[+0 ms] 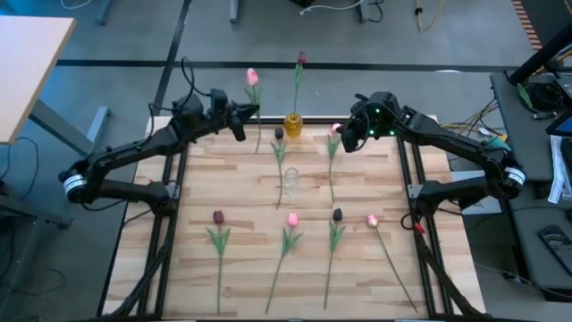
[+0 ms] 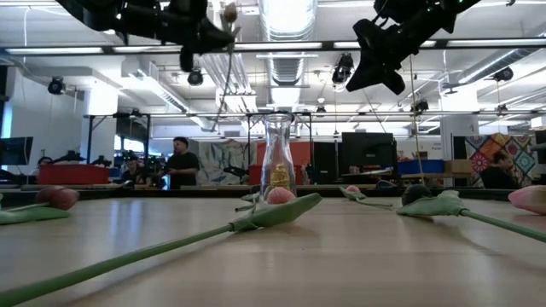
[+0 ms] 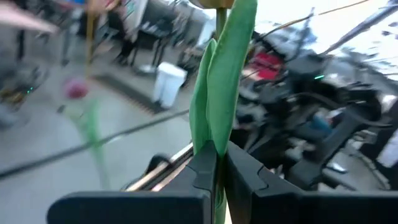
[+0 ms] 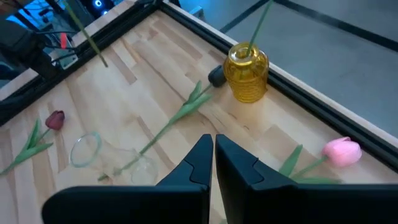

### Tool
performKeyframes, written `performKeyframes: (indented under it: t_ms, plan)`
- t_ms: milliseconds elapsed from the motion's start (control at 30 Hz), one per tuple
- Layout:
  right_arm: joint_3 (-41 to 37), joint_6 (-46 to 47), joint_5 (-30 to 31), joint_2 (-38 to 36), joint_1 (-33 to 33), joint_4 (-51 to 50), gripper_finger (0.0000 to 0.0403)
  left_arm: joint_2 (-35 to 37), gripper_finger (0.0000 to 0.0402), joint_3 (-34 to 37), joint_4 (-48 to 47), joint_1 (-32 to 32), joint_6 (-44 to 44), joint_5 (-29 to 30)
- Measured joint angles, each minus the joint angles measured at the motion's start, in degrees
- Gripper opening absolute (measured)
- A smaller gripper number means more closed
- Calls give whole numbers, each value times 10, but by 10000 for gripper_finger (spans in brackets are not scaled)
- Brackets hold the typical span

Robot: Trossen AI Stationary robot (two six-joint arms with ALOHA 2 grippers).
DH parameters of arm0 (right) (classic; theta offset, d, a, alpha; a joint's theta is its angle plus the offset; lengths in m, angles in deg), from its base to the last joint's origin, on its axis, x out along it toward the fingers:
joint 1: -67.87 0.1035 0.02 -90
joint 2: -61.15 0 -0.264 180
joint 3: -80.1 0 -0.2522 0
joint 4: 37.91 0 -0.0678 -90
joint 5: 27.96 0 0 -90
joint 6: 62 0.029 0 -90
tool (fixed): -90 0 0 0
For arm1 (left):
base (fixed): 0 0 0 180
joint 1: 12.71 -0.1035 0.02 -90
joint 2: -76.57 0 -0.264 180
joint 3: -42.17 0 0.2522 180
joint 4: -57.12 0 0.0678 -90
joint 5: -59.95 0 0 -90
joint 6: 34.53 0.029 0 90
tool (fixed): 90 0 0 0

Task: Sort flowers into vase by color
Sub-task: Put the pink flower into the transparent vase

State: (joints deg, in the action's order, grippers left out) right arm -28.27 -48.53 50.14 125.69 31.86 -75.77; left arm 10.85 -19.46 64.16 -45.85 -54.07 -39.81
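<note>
My left gripper (image 1: 243,123) is raised over the table's far left part, shut on a pink tulip (image 1: 252,77). My right gripper (image 1: 349,136) hangs shut with nothing in it above the far right part, over another pink tulip (image 4: 342,151) lying on the wood. A yellow vase (image 1: 293,125) at the far edge holds a maroon tulip (image 1: 301,58) by its stem. A clear glass vase (image 1: 290,183) stands mid-table. A dark tulip (image 4: 216,76) lies between the two vases. Several more tulips lie in a row nearer the front, among them a maroon one (image 1: 218,216) and a pink one (image 1: 292,219). My left gripper pinches the pink tulip's green stem and leaf (image 3: 216,134) between its two fingers, partway down the stem. The fingers point level and lie across the stem. The tulip stands about upright, head above the fingers, its lower stem (image 2: 218,102) hanging clear of the table.
Dark metal frame rails (image 1: 170,192) run along the table's left and right sides. Beyond the far edge lies open floor. People (image 2: 181,162) stand in the room behind the table, far off.
</note>
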Motion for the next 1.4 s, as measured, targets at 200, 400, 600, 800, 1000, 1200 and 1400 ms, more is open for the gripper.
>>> performKeyframes:
  t_ms: [200,400,600,800,1000,1200,1400]
  plan:
    - [0,0,0,0,0,8,13,-38,0,0,104,47,-5,-10]
    - [0,-2,0,0,0,9,13,-76,0,0,183,81,-36,-38]
    - [0,-2,0,0,0,9,13,-105,0,0,230,105,-50,-47]
    - [0,-2,0,0,0,9,13,-129,0,0,263,121,-52,-48]
    - [0,-2,1,0,0,9,13,-166,0,0,282,128,-49,-50]
    - [0,-5,1,0,0,10,13,-210,0,0,318,128,-49,-63]
    - [0,-5,1,0,0,11,13,-254,0,0,343,129,-40,-93]
